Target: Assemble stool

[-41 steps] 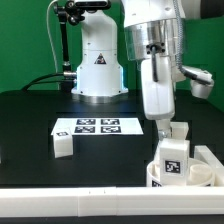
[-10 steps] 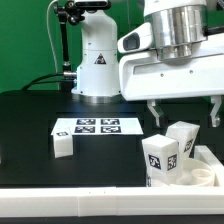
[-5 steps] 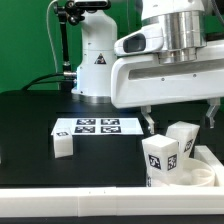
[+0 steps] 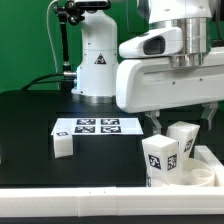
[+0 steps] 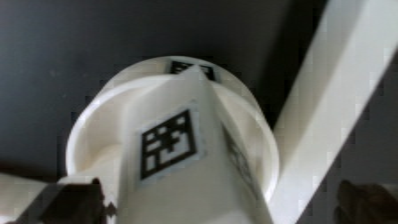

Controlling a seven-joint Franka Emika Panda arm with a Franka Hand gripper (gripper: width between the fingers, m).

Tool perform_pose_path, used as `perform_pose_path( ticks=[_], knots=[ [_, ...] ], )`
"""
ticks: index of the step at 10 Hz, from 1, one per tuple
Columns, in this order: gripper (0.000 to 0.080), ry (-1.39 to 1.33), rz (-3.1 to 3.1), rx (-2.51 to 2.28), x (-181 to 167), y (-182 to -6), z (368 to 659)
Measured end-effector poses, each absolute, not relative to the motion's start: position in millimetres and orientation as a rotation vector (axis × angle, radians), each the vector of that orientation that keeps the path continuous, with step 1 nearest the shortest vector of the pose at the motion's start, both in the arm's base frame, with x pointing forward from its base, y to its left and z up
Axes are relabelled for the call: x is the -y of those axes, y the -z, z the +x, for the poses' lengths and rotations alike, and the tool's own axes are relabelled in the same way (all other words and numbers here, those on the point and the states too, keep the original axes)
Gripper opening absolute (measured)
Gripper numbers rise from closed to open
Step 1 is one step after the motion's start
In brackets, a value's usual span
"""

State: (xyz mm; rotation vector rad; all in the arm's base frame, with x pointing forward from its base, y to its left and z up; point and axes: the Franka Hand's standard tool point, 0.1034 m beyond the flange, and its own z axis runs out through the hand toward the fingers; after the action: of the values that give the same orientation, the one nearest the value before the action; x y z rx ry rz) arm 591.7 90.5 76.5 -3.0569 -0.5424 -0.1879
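Note:
The white round seat (image 4: 190, 178) lies at the front of the exterior view's right. Two tagged leg blocks stand up from it: a front one (image 4: 163, 156) and a rear one (image 4: 184, 138). My gripper (image 4: 184, 121) hangs just above the rear leg with its fingers (image 4: 155, 122) wide apart, open and holding nothing. In the wrist view a white tagged leg (image 5: 169, 140) runs between the two dark fingertips (image 5: 71, 200) of the gripper (image 5: 214, 205), with gaps on both sides. A third loose leg block (image 4: 62, 146) lies on the table at the left.
The marker board (image 4: 97, 127) lies flat mid-table. A long white rail (image 4: 70, 191) runs along the front edge. The arm's white base (image 4: 97, 65) stands at the back. A white wall (image 5: 338, 90) runs beside the leg in the wrist view.
Four seconds ago the gripper was shut on the front leg. It has since let go and turned, and now hangs open over the rear one, shifted slightly right and down in the last second.

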Motion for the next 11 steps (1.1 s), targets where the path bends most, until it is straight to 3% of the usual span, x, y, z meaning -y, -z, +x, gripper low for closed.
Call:
perform_pose_path(
  ticks=[5,6,7,8,9,11],
  knots=[
    [0.0649,0.169,-3.009,0.952,-81,-74.9,592],
    [0.0528,0.169,-3.009,0.964,-81,-75.3,593],
    [0.0528,0.168,-3.011,0.958,-80,-75.0,593],
    [0.0389,0.167,-3.013,0.951,-78,-74.7,593],
    [0.0338,0.166,-3.014,0.951,-78,-74.5,593],
    [0.0338,0.166,-3.022,0.917,-77,-74.4,592]
  ],
)
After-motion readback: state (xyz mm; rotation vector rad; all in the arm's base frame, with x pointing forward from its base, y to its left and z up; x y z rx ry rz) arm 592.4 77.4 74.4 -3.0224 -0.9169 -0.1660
